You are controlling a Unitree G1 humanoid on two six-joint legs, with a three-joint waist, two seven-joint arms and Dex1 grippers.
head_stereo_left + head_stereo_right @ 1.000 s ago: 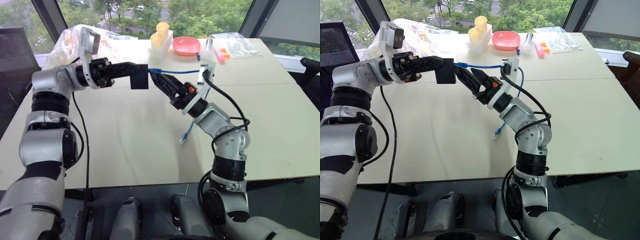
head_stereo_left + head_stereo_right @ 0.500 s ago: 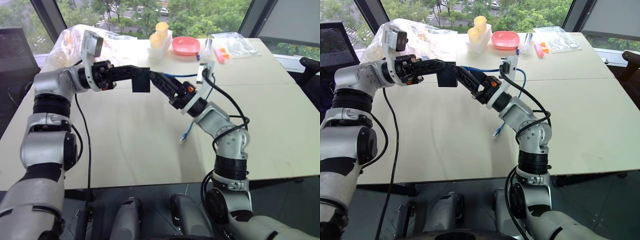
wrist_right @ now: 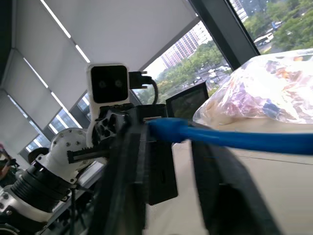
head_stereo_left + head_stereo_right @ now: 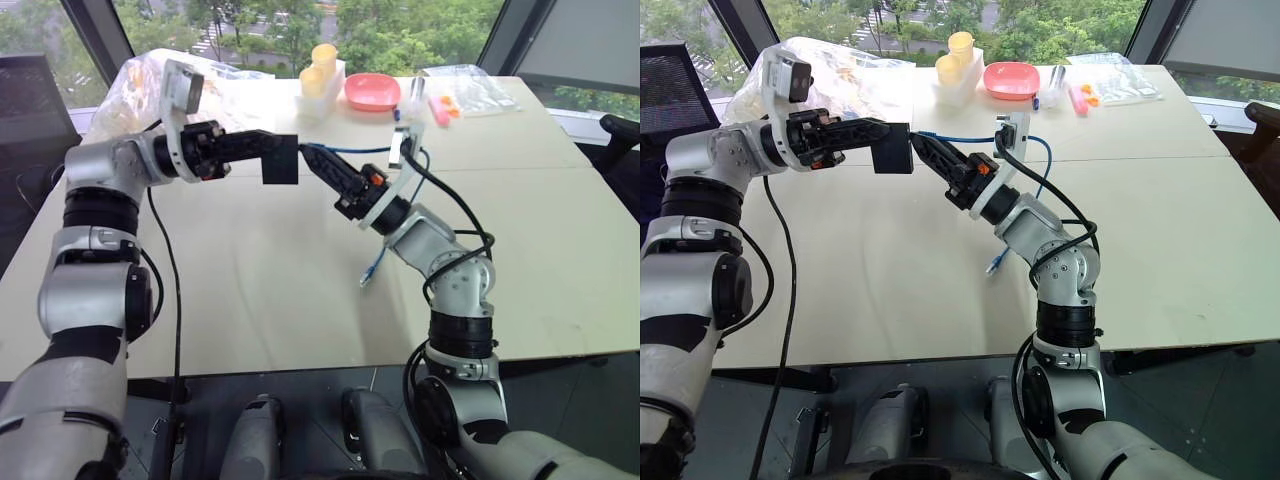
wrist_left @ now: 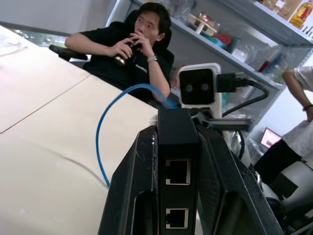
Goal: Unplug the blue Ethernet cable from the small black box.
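Observation:
My left gripper (image 4: 283,157) is shut on the small black box (image 4: 279,167) and holds it up over the table, pointing right. In the left wrist view the box (image 5: 178,147) sits between the fingers (image 5: 131,186) with two empty ports facing the camera. The blue Ethernet cable (image 4: 356,150) leaves the box's far side, loops behind my right wrist and drops to a loose plug (image 4: 366,279) on the table. My right gripper (image 4: 316,158) meets the box from the right, closing on the cable (image 3: 234,139) just at its plug.
At the back of the beige table (image 4: 250,290) stand yellow cups (image 4: 320,65), a pink bowl (image 4: 372,92), a crumpled plastic bag (image 4: 135,85) and a clear bag (image 4: 470,90). A person (image 5: 132,49) sits beyond the table's edge.
My right gripper's fingers have drawn together on the cable next to the box. The left arm and the box have kept still.

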